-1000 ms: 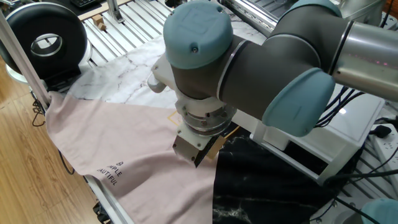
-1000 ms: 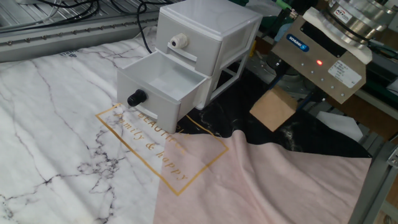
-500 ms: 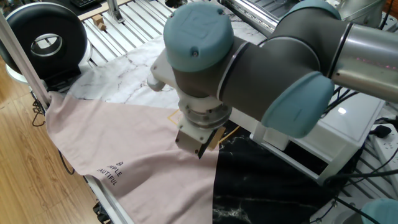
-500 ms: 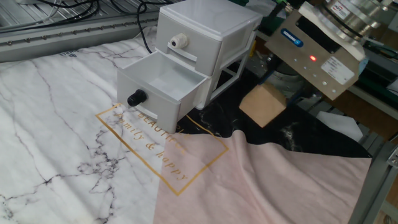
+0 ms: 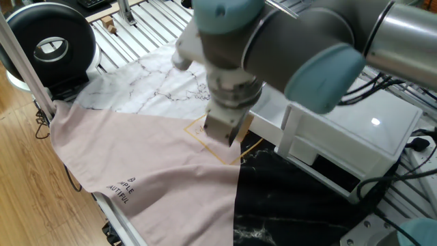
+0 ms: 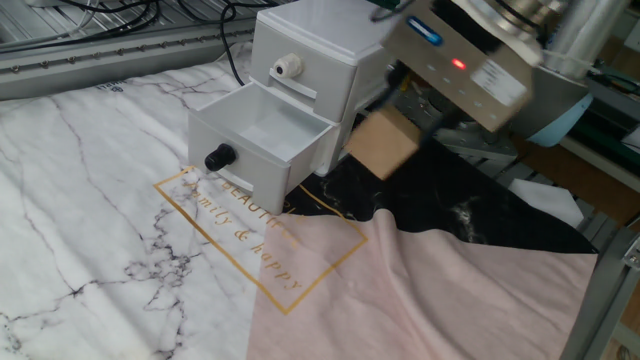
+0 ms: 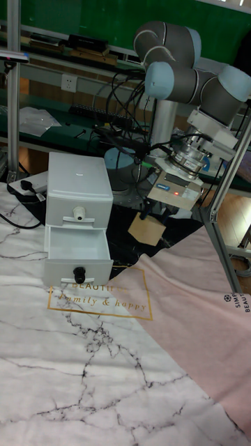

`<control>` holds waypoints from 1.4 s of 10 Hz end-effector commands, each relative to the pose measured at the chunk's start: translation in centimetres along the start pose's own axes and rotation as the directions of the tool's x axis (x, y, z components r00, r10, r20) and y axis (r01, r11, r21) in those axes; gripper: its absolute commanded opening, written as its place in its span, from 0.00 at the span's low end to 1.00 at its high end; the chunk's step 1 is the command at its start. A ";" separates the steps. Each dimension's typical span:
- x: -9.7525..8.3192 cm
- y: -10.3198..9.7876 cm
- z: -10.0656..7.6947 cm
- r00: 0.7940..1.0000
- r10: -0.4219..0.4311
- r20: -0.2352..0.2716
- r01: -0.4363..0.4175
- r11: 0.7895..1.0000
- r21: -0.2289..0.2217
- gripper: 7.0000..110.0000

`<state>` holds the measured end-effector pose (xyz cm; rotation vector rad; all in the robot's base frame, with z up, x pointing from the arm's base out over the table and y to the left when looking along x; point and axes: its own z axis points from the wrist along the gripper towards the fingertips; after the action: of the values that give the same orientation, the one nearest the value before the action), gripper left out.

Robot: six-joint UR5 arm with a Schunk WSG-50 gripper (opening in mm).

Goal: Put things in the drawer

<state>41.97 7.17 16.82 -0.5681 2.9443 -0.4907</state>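
Hanging clear of the table, a light-tan wooden cube (image 6: 381,143) sits clamped in the gripper (image 6: 400,128), just at 3 o'clock of the open white drawer (image 6: 262,137) with its black knob (image 6: 218,157).

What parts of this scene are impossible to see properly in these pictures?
- Gripper fingers: in the other fixed view the gripper body covers where they meet the wooden cube.
- Cube: in one fixed view the arm hides most of it.
- Lower drawer: in one fixed view the arm partly blocks it.
- Cabinet back: faces away in two views.
- Arm: motion-blurred in one fixed view.
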 end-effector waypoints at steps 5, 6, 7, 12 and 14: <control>-2.1 -8.4 2.0 0.994 -0.086 0.067 0.079 0.990 0.114 0.00; -2.8 -9.6 2.3 0.990 -0.114 0.078 0.101 0.983 0.156 0.00; -3.3 -10.7 2.8 0.985 -0.146 0.090 0.128 0.975 0.184 0.00; 1.7 -12.4 4.8 0.978 -0.172 -0.119 0.191 0.967 0.169 0.00; 3.0 -12.9 5.7 0.965 -0.198 -0.174 0.225 0.962 0.153 0.00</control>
<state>46.37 -5.41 16.36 -0.8300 2.8706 -0.8141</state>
